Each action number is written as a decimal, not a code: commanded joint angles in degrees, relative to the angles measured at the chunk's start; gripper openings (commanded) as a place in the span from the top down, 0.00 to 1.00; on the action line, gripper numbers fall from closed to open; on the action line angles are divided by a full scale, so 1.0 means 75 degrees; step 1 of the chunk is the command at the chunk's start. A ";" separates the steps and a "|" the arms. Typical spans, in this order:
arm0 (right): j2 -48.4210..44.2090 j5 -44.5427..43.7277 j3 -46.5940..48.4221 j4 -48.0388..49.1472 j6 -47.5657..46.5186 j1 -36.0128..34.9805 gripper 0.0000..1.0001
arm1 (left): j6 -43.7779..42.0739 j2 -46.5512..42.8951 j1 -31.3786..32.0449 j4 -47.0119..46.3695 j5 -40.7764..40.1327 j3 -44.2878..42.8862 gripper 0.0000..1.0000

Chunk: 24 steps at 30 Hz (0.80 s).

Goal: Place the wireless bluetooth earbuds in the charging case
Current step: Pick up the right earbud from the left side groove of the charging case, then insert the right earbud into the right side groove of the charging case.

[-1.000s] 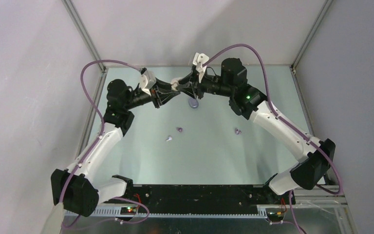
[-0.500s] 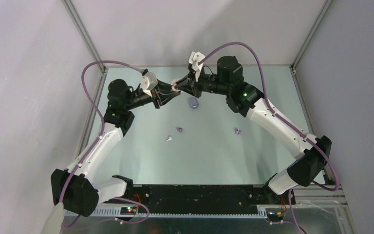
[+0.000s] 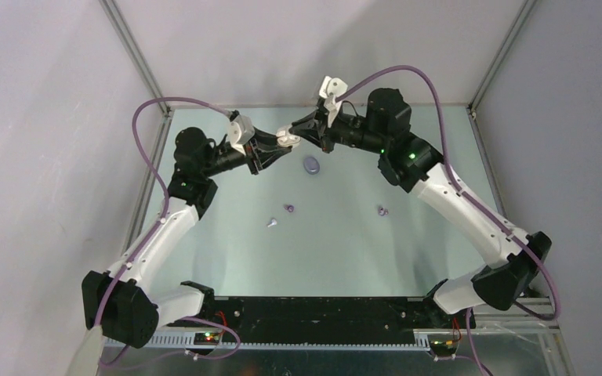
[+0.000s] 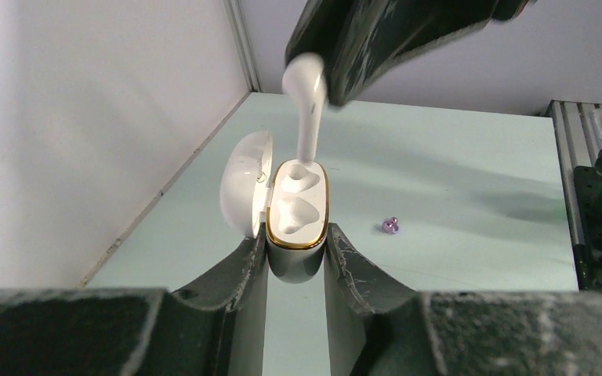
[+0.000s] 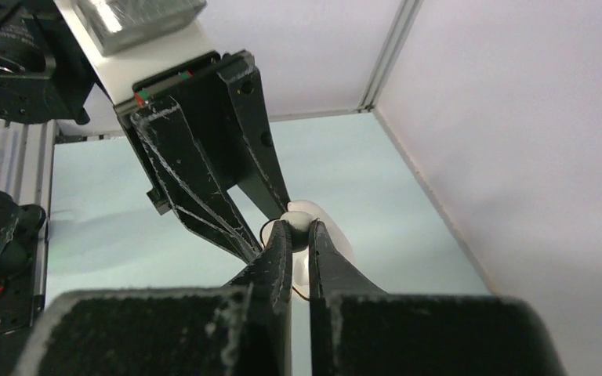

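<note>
the right pincer (image 5: 297, 239) is pinching the head of a white stemmed plastic earbud (image 4: 308, 117), its long stem hanging nearly upright, tip dipping into the far socket of the glossy white gold-rimmed charging case (image 4: 298, 210), which the left pincer (image 4: 296, 247) is clamping directly below.

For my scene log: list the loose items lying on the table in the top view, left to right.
loose white earbud → first purple earbud → purple oval case → second purple earbud
</note>
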<state>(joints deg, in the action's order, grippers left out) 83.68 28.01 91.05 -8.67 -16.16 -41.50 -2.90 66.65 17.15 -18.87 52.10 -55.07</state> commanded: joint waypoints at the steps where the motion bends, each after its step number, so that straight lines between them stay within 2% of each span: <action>1: -0.0488 -0.0317 0.0329 0.0171 -0.0215 0.0037 1.00 | 0.0243 -0.0023 0.0038 -0.0413 -0.0209 0.0039 1.00; 11: -0.0850 -0.0565 -0.0335 -0.0030 -0.1371 0.0000 1.00 | 0.1247 -0.0051 0.0034 -0.0989 -0.0419 0.0151 1.00; 24: -0.0535 -0.1234 -0.0399 0.0224 -0.1500 -0.0174 1.00 | 0.1140 -0.0045 0.0034 -0.0986 -0.0197 0.0042 1.00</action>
<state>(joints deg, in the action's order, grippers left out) 79.15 21.15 87.74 -9.21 -26.72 -42.33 5.21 66.74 17.15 -23.59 49.84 -54.04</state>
